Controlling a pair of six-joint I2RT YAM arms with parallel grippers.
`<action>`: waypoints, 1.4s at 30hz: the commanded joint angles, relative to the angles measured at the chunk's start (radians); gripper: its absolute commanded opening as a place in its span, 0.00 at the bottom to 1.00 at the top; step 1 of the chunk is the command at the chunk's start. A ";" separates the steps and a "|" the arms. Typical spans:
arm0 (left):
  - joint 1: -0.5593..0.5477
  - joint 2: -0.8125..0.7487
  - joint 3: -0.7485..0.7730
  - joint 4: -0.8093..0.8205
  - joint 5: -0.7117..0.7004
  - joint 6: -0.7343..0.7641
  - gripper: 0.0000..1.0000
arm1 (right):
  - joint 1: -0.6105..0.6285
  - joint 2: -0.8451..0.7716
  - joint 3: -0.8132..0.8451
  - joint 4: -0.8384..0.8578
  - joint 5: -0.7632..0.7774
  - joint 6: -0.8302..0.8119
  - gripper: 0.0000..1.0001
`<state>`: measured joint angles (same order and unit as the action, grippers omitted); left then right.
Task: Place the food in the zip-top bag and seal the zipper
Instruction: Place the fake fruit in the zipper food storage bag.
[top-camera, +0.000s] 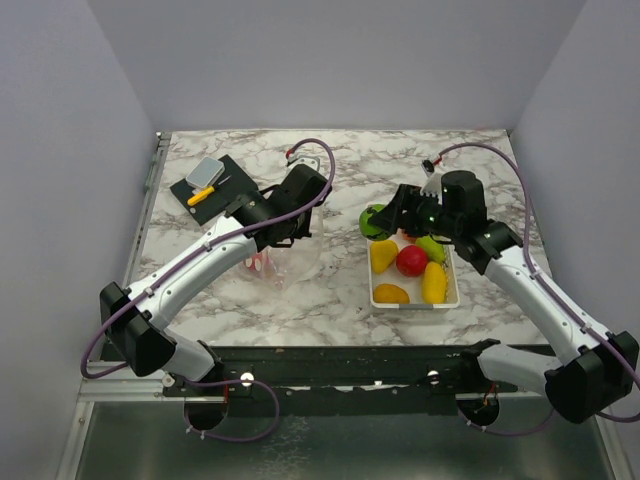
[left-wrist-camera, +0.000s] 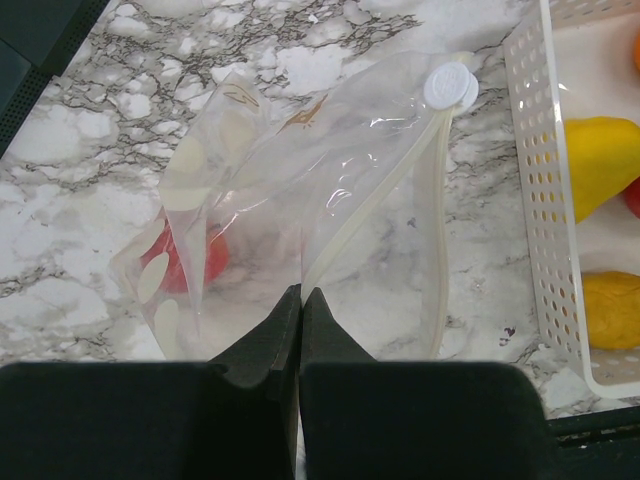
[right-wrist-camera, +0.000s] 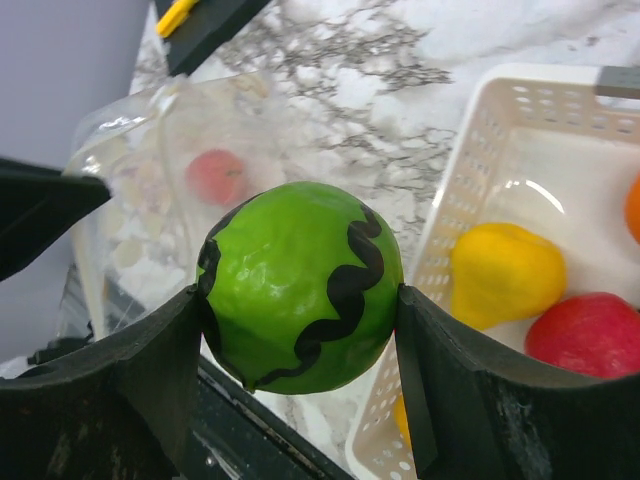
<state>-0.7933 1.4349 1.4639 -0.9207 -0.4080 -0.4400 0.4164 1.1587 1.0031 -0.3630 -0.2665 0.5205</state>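
1. Our right jaws clamp a round green black-striped plastic toy melon (right-wrist-camera: 300, 285), mid-frame.
2. Our left jaws pinch together on the clear floppy zip-top bag (left-wrist-camera: 330, 180), lower centre.
3. A red toy fruit (left-wrist-camera: 185, 265) sits inside it, left of the white perforated tray (left-wrist-camera: 535, 150).

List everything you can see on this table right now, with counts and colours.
zip-top bag: one, clear, table centre-left
toy inside bag: one, red
watermelon toy: one, green with black stripes, lifted beside the tray
tray: one, white, right side
toys in tray: three yellow, one red, one green, one orange
mat: one, black, far left, holding grey block and yellow tool
left gripper: shut on zip-top bag
right gripper: shut on watermelon toy
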 joint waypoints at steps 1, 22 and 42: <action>0.003 0.013 0.029 0.008 0.018 0.006 0.00 | 0.022 -0.064 -0.029 0.074 -0.164 -0.055 0.22; 0.004 0.022 0.080 0.002 0.056 -0.003 0.00 | 0.249 0.020 0.080 0.179 -0.201 -0.055 0.22; 0.004 0.007 0.113 0.000 0.138 -0.022 0.00 | 0.330 0.218 0.098 0.225 -0.041 -0.038 0.20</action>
<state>-0.7876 1.4544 1.5482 -0.9207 -0.3164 -0.4492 0.7334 1.3510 1.0752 -0.1558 -0.3840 0.4793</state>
